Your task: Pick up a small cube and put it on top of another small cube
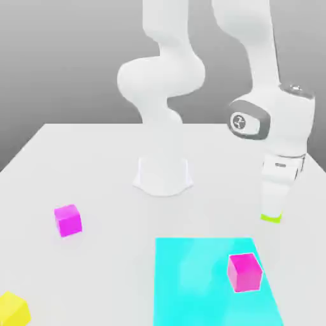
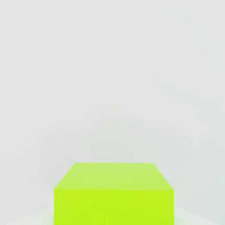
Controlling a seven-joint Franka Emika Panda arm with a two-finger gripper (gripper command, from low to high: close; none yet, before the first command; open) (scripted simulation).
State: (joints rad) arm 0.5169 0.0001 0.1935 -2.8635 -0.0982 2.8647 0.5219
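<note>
The small lime cube (image 1: 270, 219) sits on the white table at the exterior view's right, just beyond the cyan patch. Only its lower strip shows there, below my gripper (image 1: 272, 211), which stands straight down over it. In the hand view the lime cube (image 2: 113, 193) looms very close, plain-faced, resting on the table. The fuchsia cube (image 1: 67, 220) rests far off at the exterior view's left, with nothing on top of it.
A hot-pink cube (image 1: 245, 272) lies on a flat cyan patch (image 1: 191, 280) in the foreground. A yellow cube (image 1: 13, 309) sits at the near left corner. The arm's white base (image 1: 162, 175) stands mid-table.
</note>
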